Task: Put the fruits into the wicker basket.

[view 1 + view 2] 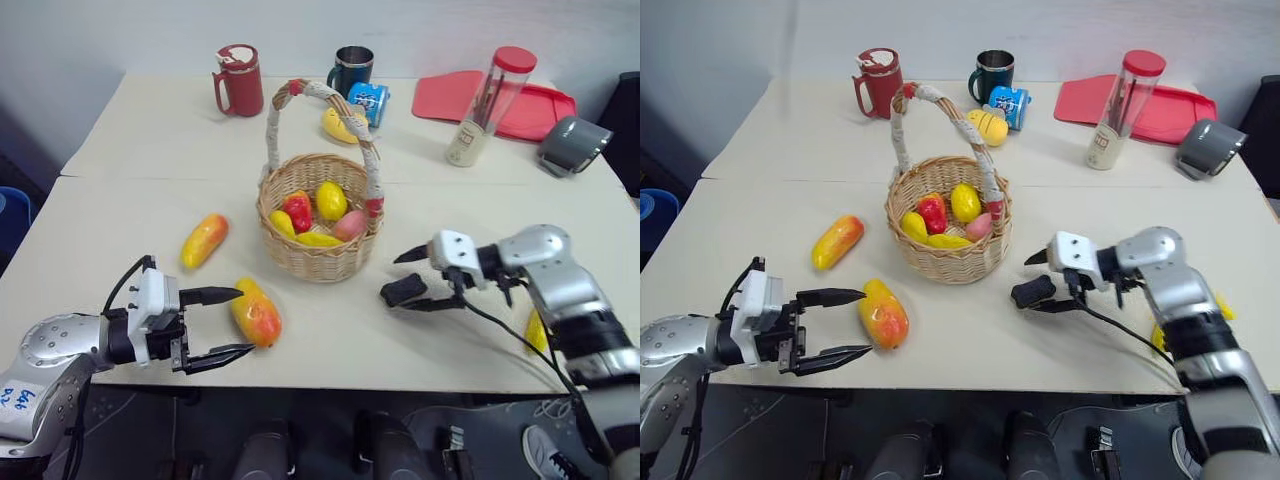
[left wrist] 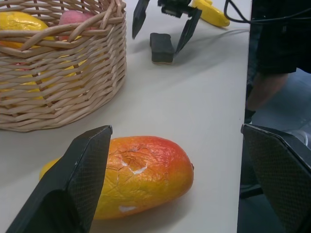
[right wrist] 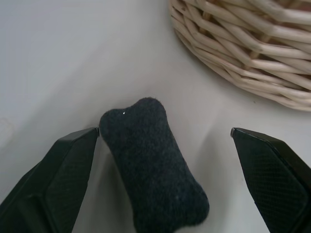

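Note:
The wicker basket (image 1: pixel 318 258) stands mid-table with several toy fruits inside. One mango (image 1: pixel 204 240) lies left of it. A second mango (image 1: pixel 256 312) lies near the front edge, its end between the spread fingers of my open left gripper (image 1: pixel 246 320); in the left wrist view this mango (image 2: pixel 141 174) is not pinched. A banana (image 2: pixel 211 12) lies by the right arm, partly hidden behind it. My right gripper (image 1: pixel 395 280) is open to the right of the basket and straddles a black bone-shaped pad (image 3: pixel 150 165) lying on the table.
At the back stand a red mug (image 1: pixel 238 80), a dark mug (image 1: pixel 352 68), a blue can (image 1: pixel 368 102), a yellow toy (image 1: pixel 340 125), a red-lidded jar (image 1: pixel 495 100), a red tray (image 1: pixel 450 95) and a grey object (image 1: pixel 572 146). The table's front edge runs just below both grippers.

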